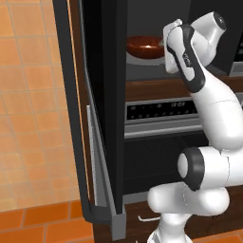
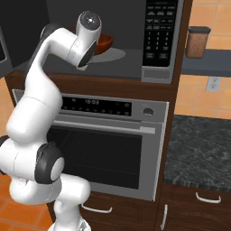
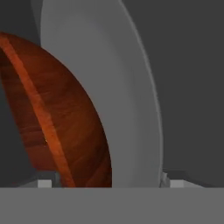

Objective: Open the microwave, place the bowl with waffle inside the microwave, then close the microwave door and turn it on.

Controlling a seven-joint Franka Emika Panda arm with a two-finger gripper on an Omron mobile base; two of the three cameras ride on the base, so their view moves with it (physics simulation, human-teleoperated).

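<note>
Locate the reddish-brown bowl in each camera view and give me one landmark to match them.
Left base view: the bowl sits upper centre, inside the open microwave, just left of the arm's wrist.
Right base view: the bowl peeks out upper left, behind the arm.
Hand view: the bowl covers the left side, close up.
Shared landmark: the pale-grey turntable beneath it.

the wide black glass microwave door (image 1: 102, 95) stands open, blocking the left side. the shiny red-brown round bowl (image 1: 144, 46) fills the grey turntable's (image 2: 113, 55) middle.
</note>
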